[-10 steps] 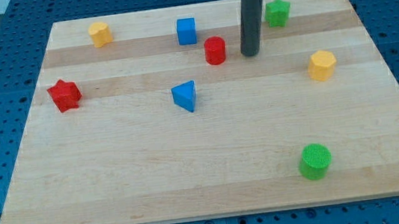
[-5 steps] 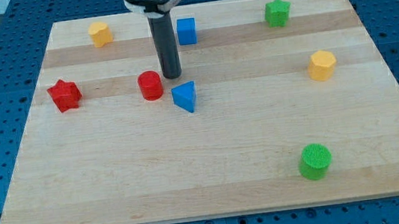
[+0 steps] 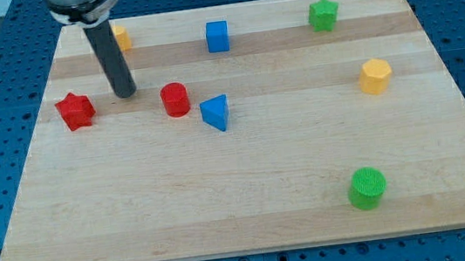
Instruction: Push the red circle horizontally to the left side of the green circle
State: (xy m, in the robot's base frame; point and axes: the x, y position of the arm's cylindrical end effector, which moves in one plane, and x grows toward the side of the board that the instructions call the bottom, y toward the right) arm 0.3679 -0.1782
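The red circle (image 3: 175,99) lies left of the board's middle, close to the blue triangle (image 3: 215,112) on its right. The green circle (image 3: 367,187) sits near the board's bottom right. My tip (image 3: 126,94) rests on the board between the red star (image 3: 75,111) and the red circle, slightly above both and touching neither. The rod rises toward the view's top left.
A yellow block (image 3: 119,38) sits at the top left, partly hidden by the rod. A blue cube (image 3: 217,36) is at top centre, a green star (image 3: 323,14) at top right, a yellow hexagon (image 3: 375,75) at the right. The wooden board (image 3: 248,190) lies on a blue perforated table.
My tip pushed the red circle left and down from beside the blue cube to next to the blue triangle, then crossed over to the circle's left side. The circle now stands still.
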